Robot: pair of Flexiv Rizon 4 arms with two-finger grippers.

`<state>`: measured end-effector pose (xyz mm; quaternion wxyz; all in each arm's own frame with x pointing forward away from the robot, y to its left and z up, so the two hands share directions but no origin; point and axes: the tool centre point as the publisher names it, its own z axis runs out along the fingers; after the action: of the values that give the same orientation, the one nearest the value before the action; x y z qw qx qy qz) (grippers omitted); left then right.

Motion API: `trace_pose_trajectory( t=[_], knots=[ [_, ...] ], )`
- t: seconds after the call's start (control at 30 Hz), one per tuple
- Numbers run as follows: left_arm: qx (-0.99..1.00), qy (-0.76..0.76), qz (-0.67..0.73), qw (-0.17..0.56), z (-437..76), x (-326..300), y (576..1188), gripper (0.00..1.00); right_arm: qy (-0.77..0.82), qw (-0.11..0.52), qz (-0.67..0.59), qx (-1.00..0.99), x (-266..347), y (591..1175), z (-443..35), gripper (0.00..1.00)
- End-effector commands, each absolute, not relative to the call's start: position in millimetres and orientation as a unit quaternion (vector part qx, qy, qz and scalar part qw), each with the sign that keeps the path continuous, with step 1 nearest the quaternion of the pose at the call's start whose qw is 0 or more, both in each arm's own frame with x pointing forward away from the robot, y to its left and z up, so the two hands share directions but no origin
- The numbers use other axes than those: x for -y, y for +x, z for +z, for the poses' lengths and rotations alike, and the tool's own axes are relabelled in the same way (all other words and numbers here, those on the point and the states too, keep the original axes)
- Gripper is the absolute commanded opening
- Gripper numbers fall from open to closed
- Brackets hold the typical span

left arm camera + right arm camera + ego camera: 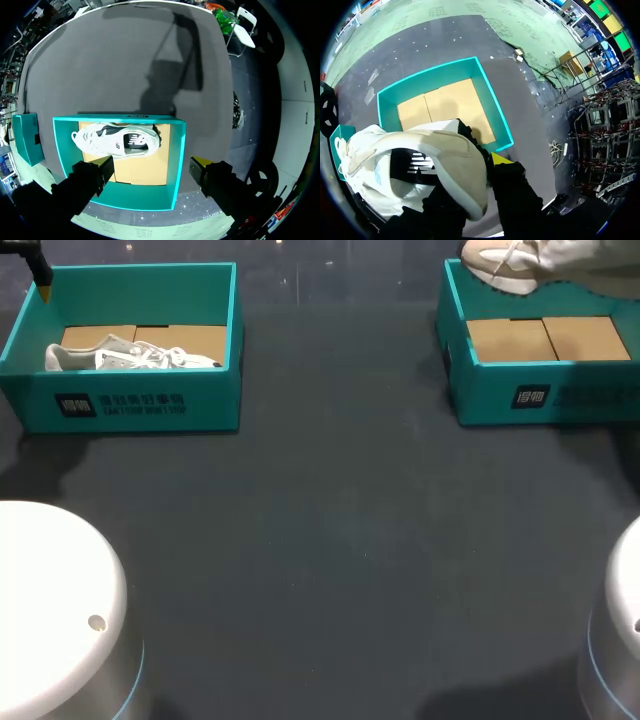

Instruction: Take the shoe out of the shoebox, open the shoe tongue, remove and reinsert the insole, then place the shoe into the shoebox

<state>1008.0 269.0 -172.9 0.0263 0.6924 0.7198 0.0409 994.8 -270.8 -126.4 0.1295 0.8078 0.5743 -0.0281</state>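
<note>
The beige shoe (435, 155) is off the table, clamped in the right fingers (500, 160). One yellow tip presses against the shoe's side. The other finger is hidden behind the shoe. In the head view this shoe (510, 265) hangs over the far rim of the right shoebox (545, 400), near its far left corner. From the right wrist, the right shoebox (430, 77) lies ahead of and below the shoe, and its floor shows two brown cardboard flaps.

A white sneaker (130, 358) lies on its side in the left shoebox (150, 405), along the wall nearest the robot. The left fingers (104, 166) stand wide apart above the far side of this box (177, 160), touching nothing. One finger is over the box floor and the other just outside the wall. The sneaker (117, 140) is ahead of them, not between them.

Both teal boxes sit along the far edge of the table (340, 540), well apart. Dark grey table surface lies between them and in front of them.
</note>
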Motion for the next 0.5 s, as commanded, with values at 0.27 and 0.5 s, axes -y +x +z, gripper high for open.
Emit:
trace_pose_trajectory(
  t=[0.27,0.5],
  knots=[
    [-0.719,0.693,0.042,0.027,-172.7,-269.4,1006.9,1.00,0.800,0.161,0.001,-0.578,256.1,944.9,-128.6,0.00],
    [-0.719,0.693,0.042,0.027,-172.7,-269.4,1006.9,1.00,0.800,0.162,0.000,-0.578,250.4,938.8,-129.1,0.00]
  ],
)
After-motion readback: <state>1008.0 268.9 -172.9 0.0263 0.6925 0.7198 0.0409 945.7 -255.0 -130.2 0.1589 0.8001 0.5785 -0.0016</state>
